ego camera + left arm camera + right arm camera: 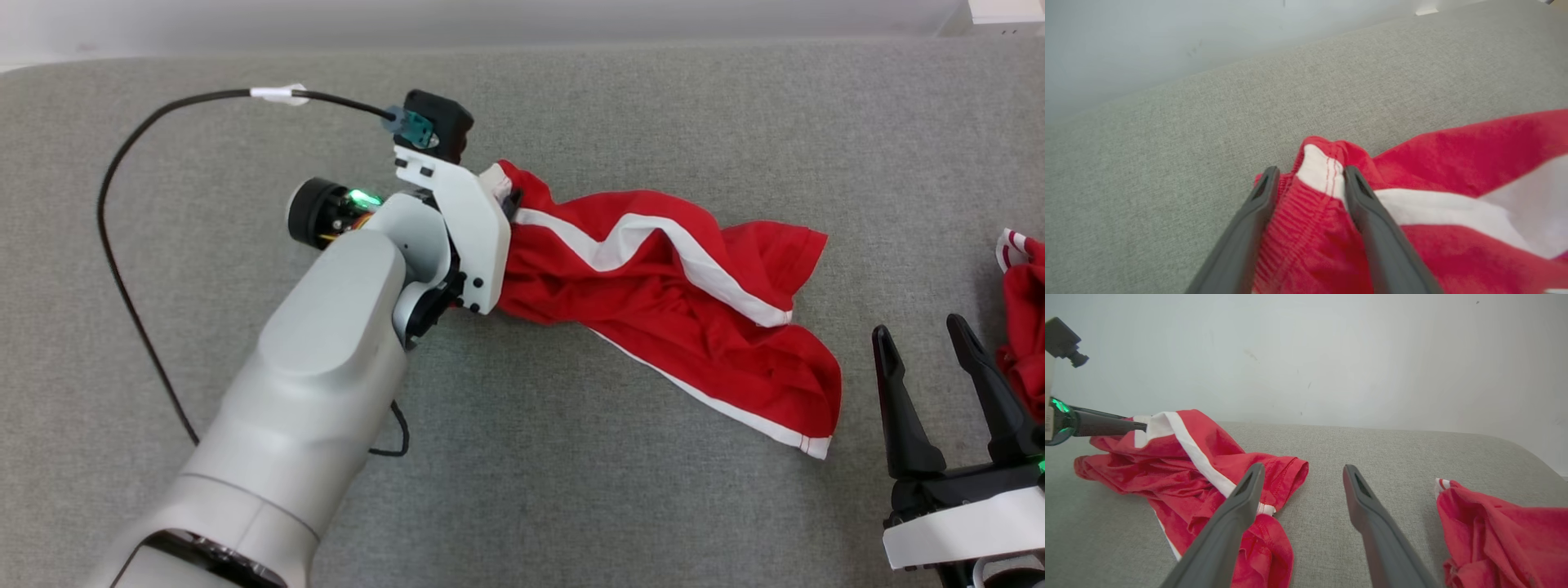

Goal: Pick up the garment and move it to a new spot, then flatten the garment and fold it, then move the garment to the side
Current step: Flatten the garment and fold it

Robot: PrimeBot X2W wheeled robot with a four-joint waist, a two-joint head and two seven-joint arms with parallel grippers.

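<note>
Left gripper is at the elastic waistband end of the red fabric shorts with white side stripes. Its jaws stand wide, one finger each side of the bunched waistband. Fabric touches the right-hand finger in the left wrist view, but I can't see a pinch. You're lined up on the waistband since it's the thickest, stiffest edge; my read is that it's the best grab point.

The shorts lie crumpled mid-surface on the grey woven cushion, legs trailing toward the right gripper. That one is spread wide and empty, between the shorts' hem and a second crumpled red garment at the right edge. It's probably parked there to take the other corner for flattening.

Task has barely started: close left, lift, relocate. Watch the black cable looping beside the left arm.
</note>
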